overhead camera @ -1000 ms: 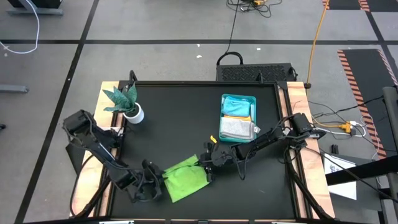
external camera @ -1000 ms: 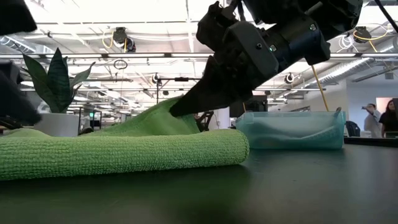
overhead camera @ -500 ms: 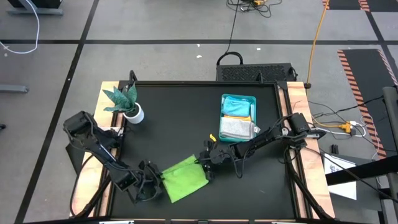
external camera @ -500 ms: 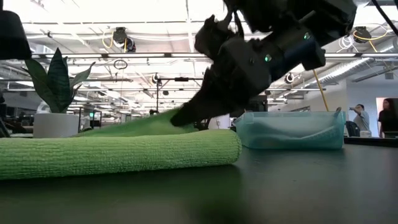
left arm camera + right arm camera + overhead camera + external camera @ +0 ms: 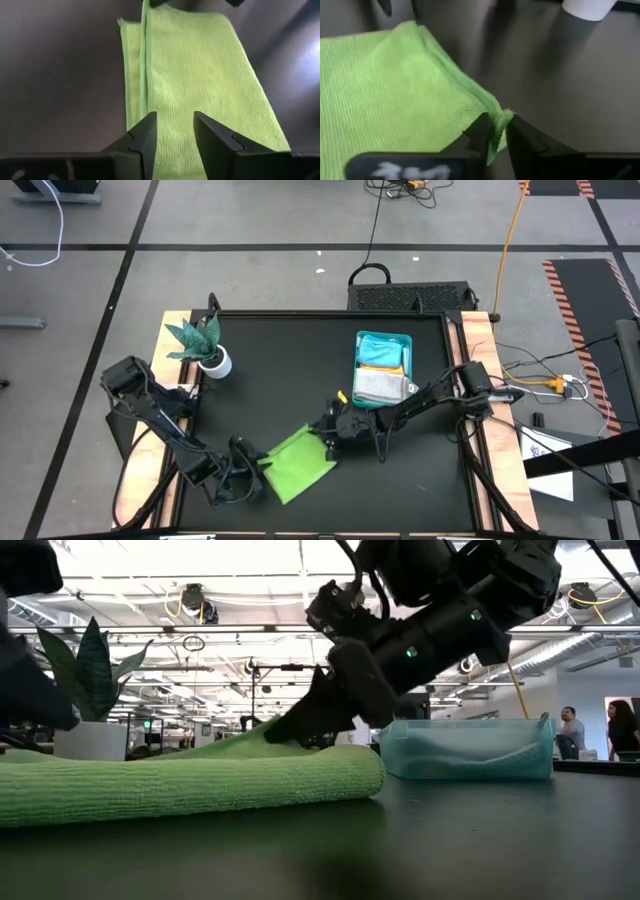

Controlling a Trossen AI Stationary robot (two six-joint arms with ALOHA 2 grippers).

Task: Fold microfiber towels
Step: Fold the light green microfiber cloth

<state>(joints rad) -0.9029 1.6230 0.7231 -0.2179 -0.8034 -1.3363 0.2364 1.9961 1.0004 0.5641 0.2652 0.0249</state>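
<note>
Two grippers meet the folded green towel (image 5: 298,467) near the table's front: the right (image 5: 495,134) barely parted on a corner, the left (image 5: 175,131) open over its end; a snagged release could undo the fold.

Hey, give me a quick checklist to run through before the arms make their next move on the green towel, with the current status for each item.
1. Lime green towel folded, lying flat on the table: ok.
2. Right hand clear of the cloth: not ok, a towel corner sits between its fingers.
3. Left hand clear of the cloth: cannot tell; its fingers are apart over the towel's near end, contact unclear.
4. Layer edges lined up: not ok, a lower layer sticks out along one side in the left wrist view.
5. Teal tray open to take another towel: ok; folded towels already inside.
6. Plant out of the way: ok, at the far left corner.
</note>
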